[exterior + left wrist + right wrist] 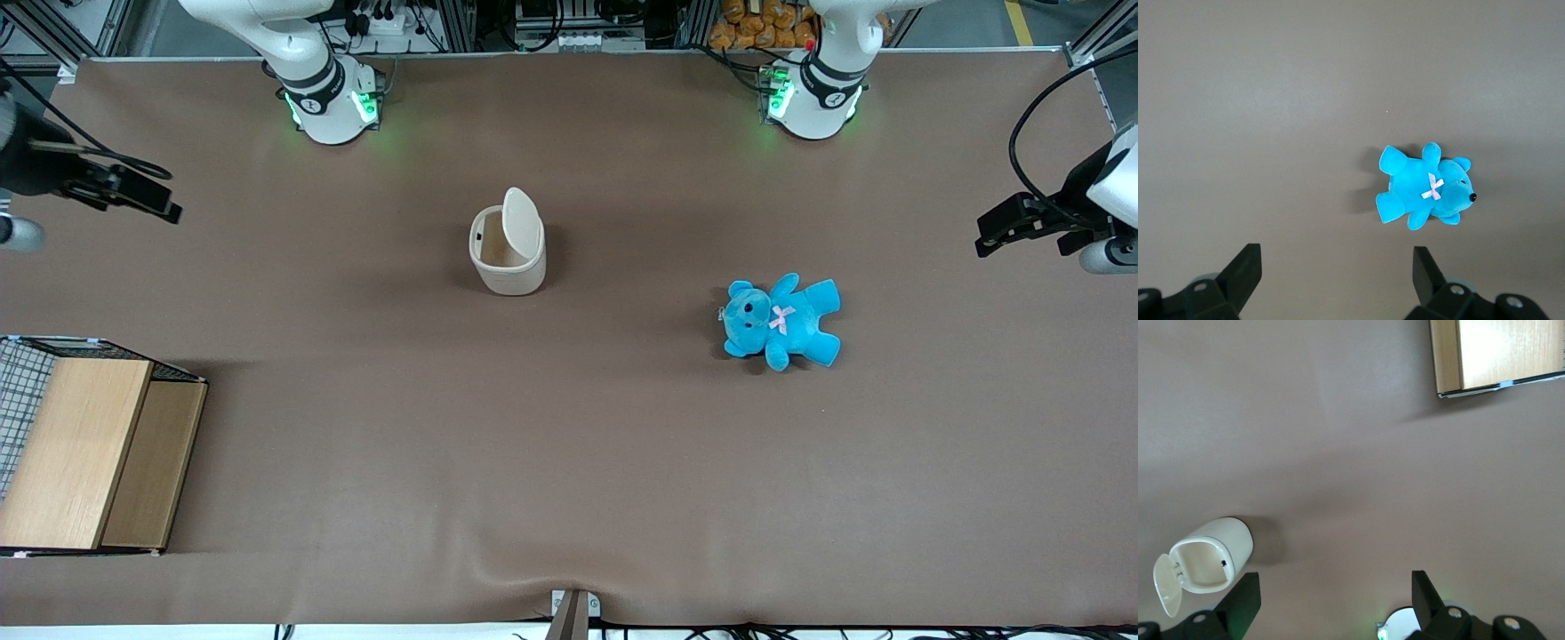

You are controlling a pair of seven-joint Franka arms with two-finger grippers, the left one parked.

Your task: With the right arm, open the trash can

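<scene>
The cream-white trash can (507,258) stands near the middle of the brown table. Its flip lid (522,222) is raised upright and the inside of the bin shows. In the right wrist view the trash can (1211,555) shows with its lid (1166,585) swung open beside the mouth. My right gripper (164,203) hangs above the table toward the working arm's end, well apart from the can. In the right wrist view the gripper (1335,603) is open and empty, with bare table between its fingers.
A blue teddy (781,320) lies toward the parked arm's end and also shows in the left wrist view (1425,187). A wooden box (89,453) sits at the working arm's end, near the front edge, and shows in the right wrist view (1498,353).
</scene>
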